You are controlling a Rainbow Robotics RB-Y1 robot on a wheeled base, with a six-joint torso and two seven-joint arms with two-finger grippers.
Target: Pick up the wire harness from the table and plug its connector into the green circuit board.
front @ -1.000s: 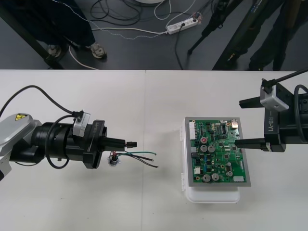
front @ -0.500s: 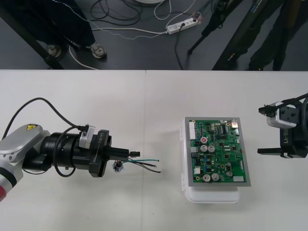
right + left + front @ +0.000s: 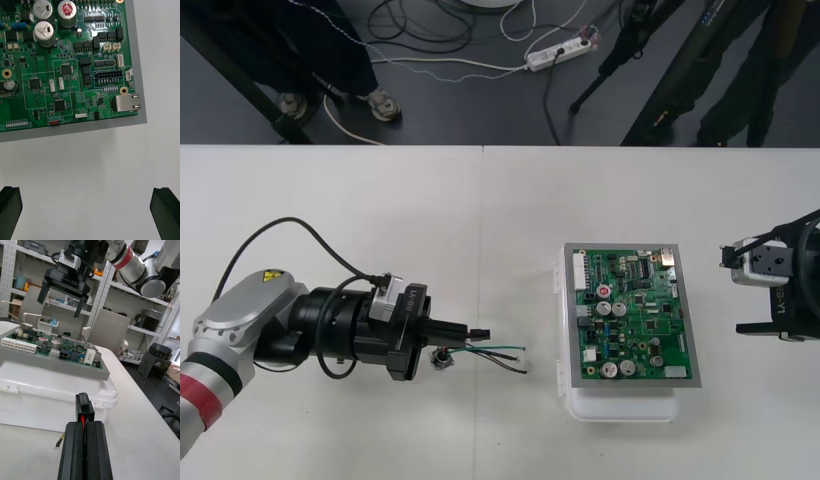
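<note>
L gripper (image 3: pixel 472 333): fingers pressed together, clamped on wires just behind black plug (image 3: pixel 481 333); low over table (image 3: pixel 480 220), left of board (image 3: pixel 635 315), pointing at it.
Harness (image 3: pixel 500 349): plug at the fingertips, clear of table; green + black wires trail toward board, ends well short of it; round socket (image 3: pixel 442 360) just under the fingers.
R gripper (image 3: pixel 87 193): fingers wide apart, nothing held; off board's right side, by corner w/ metal port.
Board: green, on white base (image 3: pixel 620 405), right half of table.
Table: plain, light, seam down the mid.
Floor (image 3: pixel 460 100): dark strip past far edge; loose cables, white power strip (image 3: pixel 558 53).
</note>
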